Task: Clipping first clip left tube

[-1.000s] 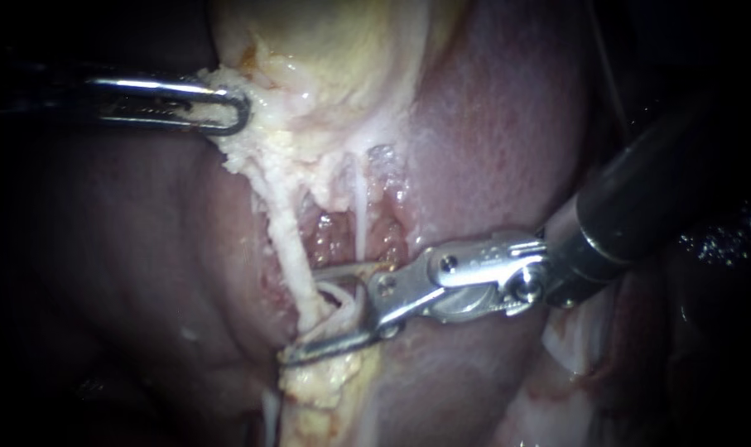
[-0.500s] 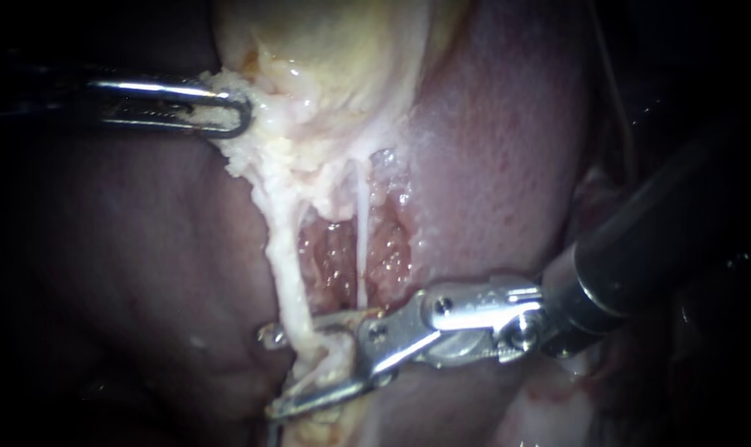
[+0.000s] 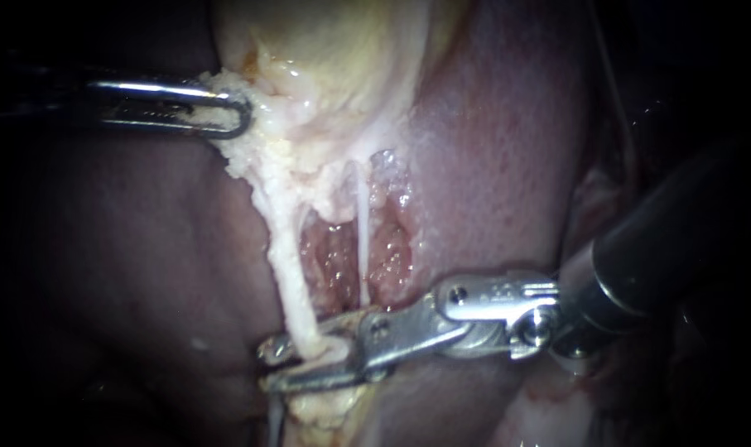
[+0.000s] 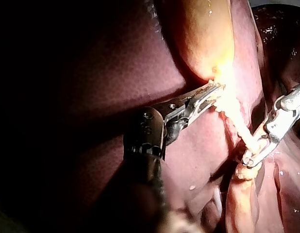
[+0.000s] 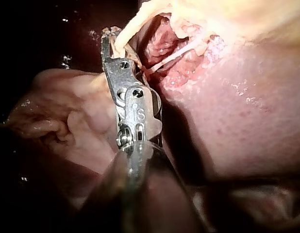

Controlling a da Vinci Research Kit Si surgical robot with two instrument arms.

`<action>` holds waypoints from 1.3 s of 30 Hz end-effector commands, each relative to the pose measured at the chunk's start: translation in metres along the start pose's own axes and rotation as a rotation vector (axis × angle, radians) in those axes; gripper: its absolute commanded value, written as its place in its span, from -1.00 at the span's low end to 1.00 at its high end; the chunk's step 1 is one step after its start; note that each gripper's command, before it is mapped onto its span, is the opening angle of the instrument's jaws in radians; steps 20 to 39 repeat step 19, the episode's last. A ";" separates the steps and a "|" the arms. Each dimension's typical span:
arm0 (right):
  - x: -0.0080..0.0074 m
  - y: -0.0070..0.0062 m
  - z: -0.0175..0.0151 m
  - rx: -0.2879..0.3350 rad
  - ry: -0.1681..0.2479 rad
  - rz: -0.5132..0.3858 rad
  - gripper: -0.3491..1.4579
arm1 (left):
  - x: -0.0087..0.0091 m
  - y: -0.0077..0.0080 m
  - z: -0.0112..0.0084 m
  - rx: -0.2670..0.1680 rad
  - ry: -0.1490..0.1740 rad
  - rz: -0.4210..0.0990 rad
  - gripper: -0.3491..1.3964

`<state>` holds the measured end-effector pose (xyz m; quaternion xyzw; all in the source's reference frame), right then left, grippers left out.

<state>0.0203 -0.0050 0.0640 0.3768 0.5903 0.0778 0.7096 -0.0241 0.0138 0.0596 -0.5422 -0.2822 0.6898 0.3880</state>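
The left tube (image 3: pixel 291 265) runs from the gallbladder (image 3: pixel 334 50) at 12 o'clock down toward 6, and the right instrument (image 3: pixel 269 366) has its jaws still partly open around the tube's low end, around 7 o'clock. The thin right tube (image 3: pixel 363 248) sits just beside it toward 3. Over at 10 o'clock the left instrument (image 3: pixel 230 112) has its jaws clamped on the gallbladder's pale edge.
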 end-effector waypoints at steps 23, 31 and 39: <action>-0.0007 0.0005 -0.0003 -0.002 -0.007 0.054 -1.00 | 0.0000 -0.0004 0.0001 0.000 0.000 0.000 -1.00; -0.0007 0.0005 -0.0003 -0.002 -0.007 0.054 -1.00 | 0.0000 -0.0004 0.0001 0.000 0.000 0.000 -1.00; -0.0007 0.0005 -0.0003 -0.002 -0.007 0.054 -1.00 | 0.0000 -0.0004 0.0001 0.000 0.000 0.000 -1.00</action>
